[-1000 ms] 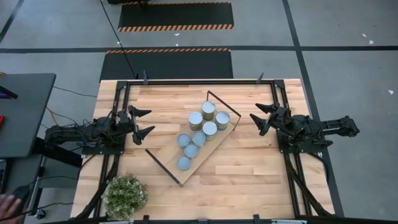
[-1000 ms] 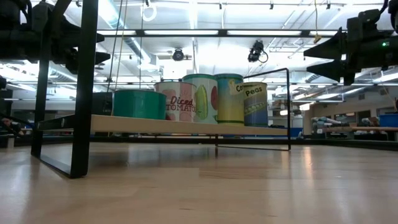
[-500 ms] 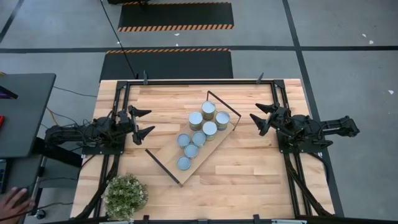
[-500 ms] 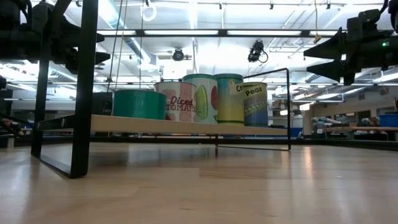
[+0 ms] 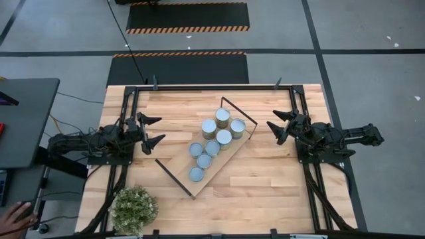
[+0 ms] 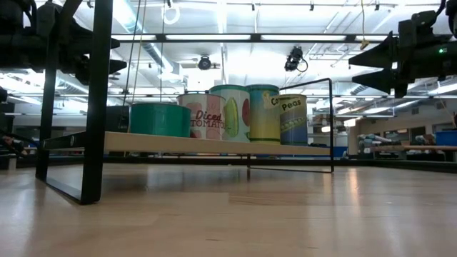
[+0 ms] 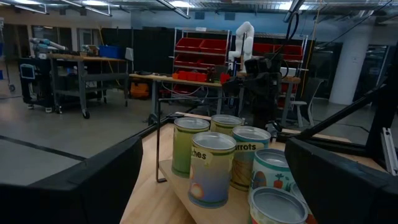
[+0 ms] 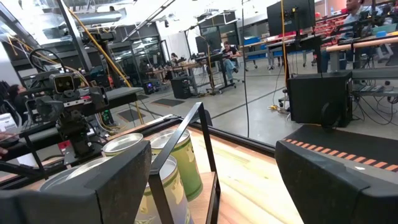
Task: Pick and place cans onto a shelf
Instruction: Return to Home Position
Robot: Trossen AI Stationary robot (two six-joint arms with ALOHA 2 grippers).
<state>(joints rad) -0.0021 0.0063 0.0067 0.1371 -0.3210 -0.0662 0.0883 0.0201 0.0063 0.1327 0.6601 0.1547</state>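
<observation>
**A:** Grippers first, quick.

**B:** The left gripper (image 5: 163,129) hangs over the left side of the table (image 5: 265,179), the right gripper (image 5: 272,121) over the right side. Both are well apart from the shelf (image 6: 178,143). Both are spread wide and hold nothing; each wrist view shows a bare gap between the fingers.

**A:** Cans?

**B:** The cans (image 5: 224,137) are all up on the shelf board, which lies diagonally mid-table. I see none on the tabletop.

**A:** So only parking is left. Risks?

**B:** Low, I'd say. The nearest worry is the black end frame (image 6: 96,107). An arm sweeping low across the middle could clip it and jolt the board. Farther along, the cans sit packed and some seem to touch, so one knocked can would shove its neighbours. The far ones look close to the board's long edge and could tip off. A person's hand (image 5: 16,216) shows past the table's corner, beyond the plant (image 5: 135,209). It only matters if it reaches in.

**A:** Looks, near to far?

**B:** A squat teal tin (image 6: 161,119) comes first, then a Diced Tomato can (image 6: 207,116) with a pale label. Taller green-yellow ones follow, and a Peas can (image 6: 293,119) is farthest. From above they all show round, pale silvery tops. All look upright.
</observation>
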